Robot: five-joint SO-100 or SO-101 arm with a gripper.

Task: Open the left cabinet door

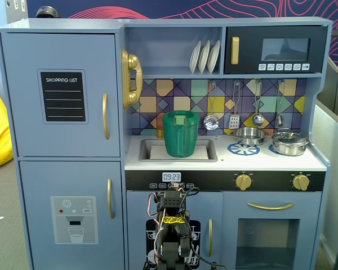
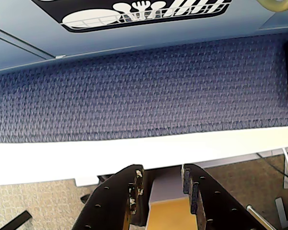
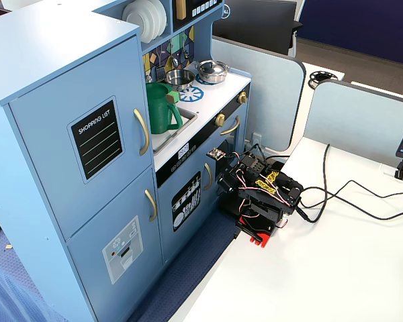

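Wrist view: we see our hand [image 2: 163, 184] slightly parted, holding nothing, its base cut off; the left cabinet door [image 1: 61, 94] sits shut, up-left of it.

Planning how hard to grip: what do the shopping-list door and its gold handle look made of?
The left cabinet door looks like painted wood or fibreboard: flat, matte blue-grey, with a black chalkboard-style panel. Its gold handle looks like glossy plastic or metal; highlights show, but the material stays uncertain.

Office: cubicle partitions [image 3: 352, 114], monitor [image 3: 255, 23].
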